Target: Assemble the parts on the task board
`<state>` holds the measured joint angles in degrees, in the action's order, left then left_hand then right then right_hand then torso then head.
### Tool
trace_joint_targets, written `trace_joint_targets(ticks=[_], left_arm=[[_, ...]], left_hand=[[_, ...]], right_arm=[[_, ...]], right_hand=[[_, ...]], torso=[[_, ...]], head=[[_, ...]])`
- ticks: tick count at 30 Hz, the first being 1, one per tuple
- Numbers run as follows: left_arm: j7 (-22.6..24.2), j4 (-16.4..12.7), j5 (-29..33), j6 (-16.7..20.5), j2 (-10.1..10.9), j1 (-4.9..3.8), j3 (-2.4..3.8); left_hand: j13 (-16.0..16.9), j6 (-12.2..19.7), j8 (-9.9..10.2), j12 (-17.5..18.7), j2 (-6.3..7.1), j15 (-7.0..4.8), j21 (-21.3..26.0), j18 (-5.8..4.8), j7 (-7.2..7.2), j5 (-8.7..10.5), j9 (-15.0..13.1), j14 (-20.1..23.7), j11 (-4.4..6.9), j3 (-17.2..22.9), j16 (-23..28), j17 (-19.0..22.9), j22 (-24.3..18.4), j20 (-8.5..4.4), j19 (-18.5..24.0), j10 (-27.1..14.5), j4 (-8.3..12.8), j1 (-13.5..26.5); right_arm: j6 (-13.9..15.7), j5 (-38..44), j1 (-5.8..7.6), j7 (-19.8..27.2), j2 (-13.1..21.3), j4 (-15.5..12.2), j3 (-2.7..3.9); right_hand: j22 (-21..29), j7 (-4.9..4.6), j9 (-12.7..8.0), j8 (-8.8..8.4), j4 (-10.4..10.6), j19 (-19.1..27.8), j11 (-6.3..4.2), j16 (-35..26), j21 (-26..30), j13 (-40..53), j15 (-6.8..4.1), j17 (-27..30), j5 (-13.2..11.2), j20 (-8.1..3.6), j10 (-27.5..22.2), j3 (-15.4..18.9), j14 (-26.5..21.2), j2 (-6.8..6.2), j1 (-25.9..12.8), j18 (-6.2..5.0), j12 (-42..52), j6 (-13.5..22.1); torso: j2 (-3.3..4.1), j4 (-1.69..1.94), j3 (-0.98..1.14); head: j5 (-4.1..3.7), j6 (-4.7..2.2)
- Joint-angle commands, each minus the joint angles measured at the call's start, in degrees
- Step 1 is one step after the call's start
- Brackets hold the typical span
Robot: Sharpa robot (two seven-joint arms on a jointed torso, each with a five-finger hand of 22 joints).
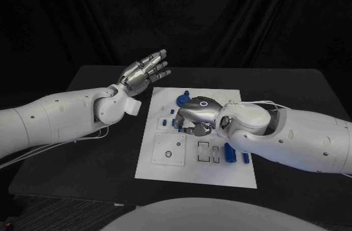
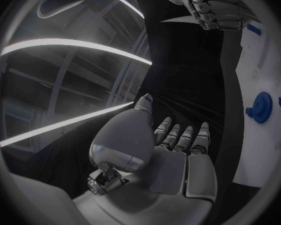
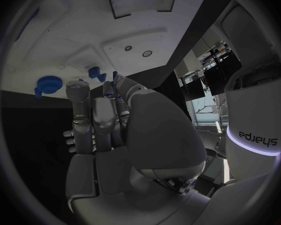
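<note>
The right robot hand [image 1: 197, 120] bends over the white plastic task board [image 1: 220, 175], its hold unclear. The left robot hand [image 1: 145, 71] hovers open. The small blue plastic parts [image 1: 229, 152] look light, stiff and slippery; pinch them by their sides.

The right hand [image 1: 197, 116] covers the middle of the task board [image 1: 220, 176]; whether its fingers hold a part cannot be told. Blue parts [image 1: 230, 153] at its 5 o'clock are partly hidden under the right arm [image 1: 293, 139].

Black table [image 1: 88, 139] before black drapes [image 1: 220, 22]; bright ceiling light strips [image 2: 72, 45] overhead.
</note>
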<state>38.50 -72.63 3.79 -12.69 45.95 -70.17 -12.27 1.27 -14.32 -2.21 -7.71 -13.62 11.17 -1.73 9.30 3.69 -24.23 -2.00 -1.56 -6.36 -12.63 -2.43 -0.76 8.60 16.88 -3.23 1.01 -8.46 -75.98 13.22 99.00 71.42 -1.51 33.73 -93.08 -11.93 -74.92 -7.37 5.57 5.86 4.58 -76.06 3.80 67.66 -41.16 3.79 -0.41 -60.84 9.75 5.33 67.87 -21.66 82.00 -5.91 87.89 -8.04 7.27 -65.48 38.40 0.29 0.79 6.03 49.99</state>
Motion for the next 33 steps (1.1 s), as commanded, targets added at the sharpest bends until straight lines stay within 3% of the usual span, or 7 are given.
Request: trace_joint_targets(ticks=[1, 7, 15, 20, 33], left_arm=[[0.58, -0.16, 0.37, -0.85, -0.13, 0.04, 0.06], [0.59, -0.1, 0.37, -1.02, -0.12, 0.04, 0.06], [0.5, -0.14, 0.37, -1.26, -0.07, 0.04, 0.06], [0.4, -0.18, 0.37, -1.26, 0.03, 0.05, 0.06], [0.19, -0.04, 0.37, -1.58, -0.17, 0.06, 0.06]], left_hand=[[0.08, -0.03, -0.07, -0.27, -0.07, 0.39, -0.2, -0.25, -0.27, 0.25, 0.01, -0.02, -0.31, -0.14, -0.31, -0.07, -0.08, -0.07, -0.43, -0.02, -0.08, 0.51], [0.06, 0.18, -0.06, -0.25, -0.25, 0.55, -0.18, -0.37, -0.55, 1.14, 0.03, 0.02, -0.53, -0.61, -0.39, -0.07, -0.19, -0.07, -0.46, -0.1, -0.89, 1.19], [0.06, 0.15, -0.07, -0.24, -0.25, 0.55, -0.17, -0.38, -0.54, 1.18, 0.03, 0.02, -0.53, -0.63, -0.39, -0.07, -0.25, -0.07, -0.44, -0.11, -0.92, 1.21], [0.06, 0.16, -0.07, -0.23, -0.26, 0.55, -0.16, -0.38, -0.54, 1.24, 0.03, 0.02, -0.53, -0.65, -0.39, -0.07, -0.25, -0.07, -0.44, -0.11, -0.96, 1.24], [0.05, 0.26, -0.06, -0.25, -0.38, 0.6, -0.16, -0.44, -0.52, 0.76, 0.04, 0.03, -0.54, -0.56, -0.45, -0.08, -0.29, -0.07, -0.46, -0.15, -0.84, 0.94]], right_arm=[[-0.63, 0.23, -0.31, -0.55, -0.11, 0.07, 0.05], [-0.69, 0.23, -0.71, -0.4, -0.42, 0.12, 0.05], [-1.04, 0.23, -1.69, -0.32, -0.88, 0.14, 0.05], [-1.8, 0.23, -2.21, -0.37, -1.25, 0.63, 0.05], [-2.63, 0.23, -3.37, -0.33, -1.85, 1.51, 0.05]], right_hand=[[-4.36, -0.18, -0.05, -0.37, 0.02, 0.36, 0.42, -0.25, 0.38, 0.05, -0.08, 0.14, 0.39, -0.09, 0.04, -0.34, -0.46, -0.34, -0.12, -0.04, -0.29, 0.3], [-4.37, -0.18, -0.06, -0.38, 0.01, 0.35, 0.43, -0.25, 0.34, 0.05, -0.08, 0.14, 0.4, -0.08, 0.04, -0.36, -0.46, -0.35, -0.13, -0.03, -0.3, 0.31], [-4.77, -0.22, -0.11, -0.52, -0.13, -0.18, 0.46, 0.93, -1.44, 0.07, -0.05, -1.33, 0.47, -0.06, 0.02, -0.55, 0.04, -0.42, -0.16, 0.26, -0.4, 0.43], [-4.78, -0.22, -0.12, -0.54, -0.17, -0.19, 0.46, 0.96, -1.45, 0.07, -0.05, -1.35, 0.49, -0.06, 0.03, -0.59, 0.07, -0.43, -0.15, 0.26, -0.41, 0.43], [-4.74, -0.23, -0.14, -0.59, -0.29, -0.12, 0.46, 0.81, -1.21, 0.08, -0.04, -1.11, 0.51, -0.05, 0.04, -0.68, 0.02, -0.49, -0.1, 0.22, -0.45, 0.46]], torso=[[0.02, 0.01, 0.01], [0.04, -0.17, 0.0], [0.01, 0.02, 0.03], [0.03, -0.12, 0.04], [-0.03, -0.03, 0.03]], head=[[0.11, 0.01], [0.22, 0.01], [-0.03, 0.01], [0.02, 0.01], [-0.21, 0.01]])
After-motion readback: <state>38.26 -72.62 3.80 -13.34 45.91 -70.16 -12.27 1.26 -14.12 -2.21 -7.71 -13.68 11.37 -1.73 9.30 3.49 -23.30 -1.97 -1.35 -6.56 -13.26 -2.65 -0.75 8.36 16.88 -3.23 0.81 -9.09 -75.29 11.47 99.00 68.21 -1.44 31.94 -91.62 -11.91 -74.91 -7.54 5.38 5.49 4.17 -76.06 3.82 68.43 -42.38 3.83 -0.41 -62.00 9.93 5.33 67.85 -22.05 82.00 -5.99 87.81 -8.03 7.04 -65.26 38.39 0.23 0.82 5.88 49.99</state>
